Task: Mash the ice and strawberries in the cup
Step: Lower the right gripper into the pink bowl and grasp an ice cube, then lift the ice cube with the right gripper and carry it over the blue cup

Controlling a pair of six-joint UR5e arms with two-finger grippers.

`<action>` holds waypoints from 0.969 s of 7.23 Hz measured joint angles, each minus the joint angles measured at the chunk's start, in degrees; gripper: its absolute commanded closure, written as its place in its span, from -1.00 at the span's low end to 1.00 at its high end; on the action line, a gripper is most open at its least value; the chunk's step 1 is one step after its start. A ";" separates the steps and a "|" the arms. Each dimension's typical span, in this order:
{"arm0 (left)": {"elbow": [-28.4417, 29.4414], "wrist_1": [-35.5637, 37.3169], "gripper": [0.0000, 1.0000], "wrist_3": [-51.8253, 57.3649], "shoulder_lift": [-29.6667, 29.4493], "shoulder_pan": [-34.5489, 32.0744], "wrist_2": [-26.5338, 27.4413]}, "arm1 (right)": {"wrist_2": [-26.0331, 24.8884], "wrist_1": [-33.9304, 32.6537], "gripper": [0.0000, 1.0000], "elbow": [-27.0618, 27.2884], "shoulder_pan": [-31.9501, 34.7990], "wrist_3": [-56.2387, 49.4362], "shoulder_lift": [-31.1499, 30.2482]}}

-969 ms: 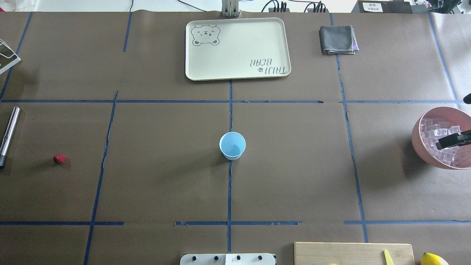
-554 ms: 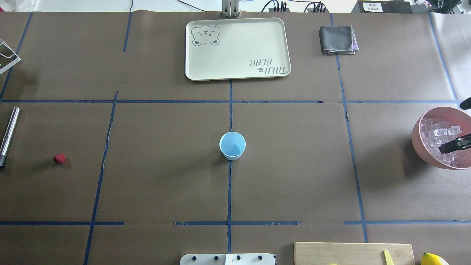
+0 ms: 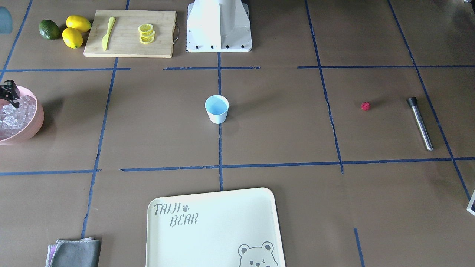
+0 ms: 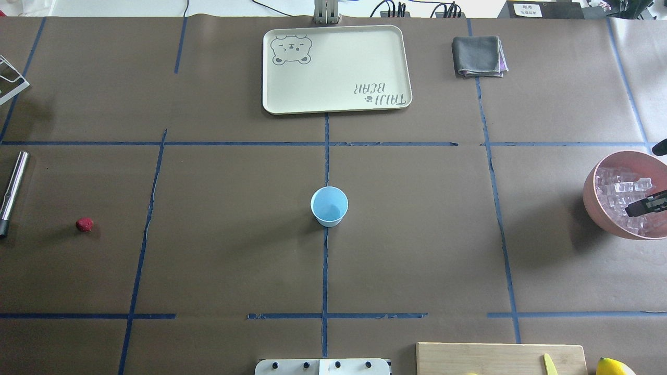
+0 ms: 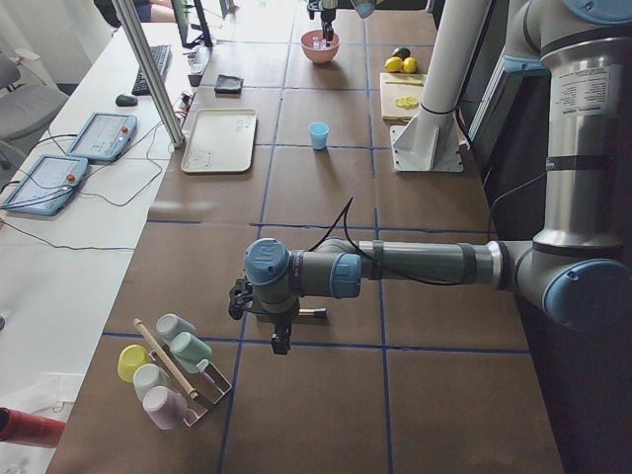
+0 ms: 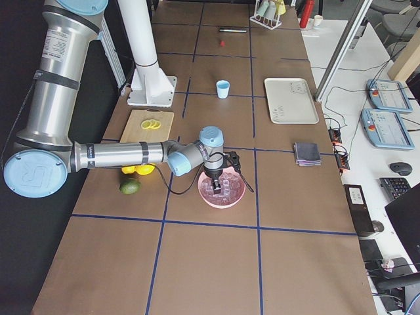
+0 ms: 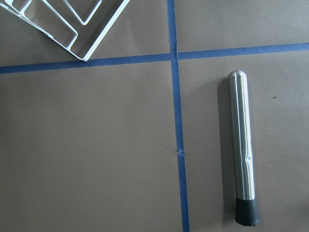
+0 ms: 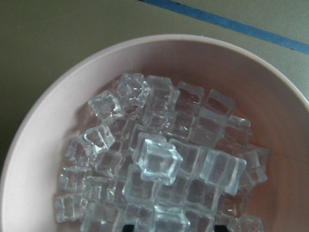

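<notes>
The white cup (image 4: 329, 206) with its light-blue inside stands upright at the table's centre, with nothing showing inside. One dark-red strawberry (image 4: 84, 224) lies far to the left on the table. Clear ice cubes (image 8: 159, 159) are heaped in a pink bowl (image 4: 594, 203) at the right edge. My right gripper (image 4: 646, 204) hangs over that ice; it is partly open. My left gripper (image 5: 280, 341) shows only in the exterior left view, pointing down beside a steel muddler (image 7: 241, 150); its state cannot be told.
A cream bear tray (image 4: 336, 67) and a folded grey cloth (image 4: 478, 55) lie at the far side. A cutting board (image 3: 130, 33) with lemon slices and a yellow knife, lemons (image 3: 76, 31) and a green fruit (image 3: 49, 29) sit beside the robot base. A cup rack (image 5: 173, 365) stands far left.
The right gripper's tip has drawn back a little toward the table's right edge, still over the bowl. Cup, strawberry and muddler have not moved.
</notes>
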 measured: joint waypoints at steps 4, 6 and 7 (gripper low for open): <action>0.00 -0.11 -1.00 -0.08 0.00 0.04 0.00 | 0.76 0.06 0.98 0.68 0.29 0.18 0.19; 0.00 -0.14 -1.00 -0.01 0.00 0.03 0.00 | 1.99 -0.79 1.00 3.42 2.08 0.06 0.12; 0.00 -0.17 -1.00 0.00 0.00 0.03 0.00 | 3.54 -3.24 1.00 6.47 3.37 0.04 0.42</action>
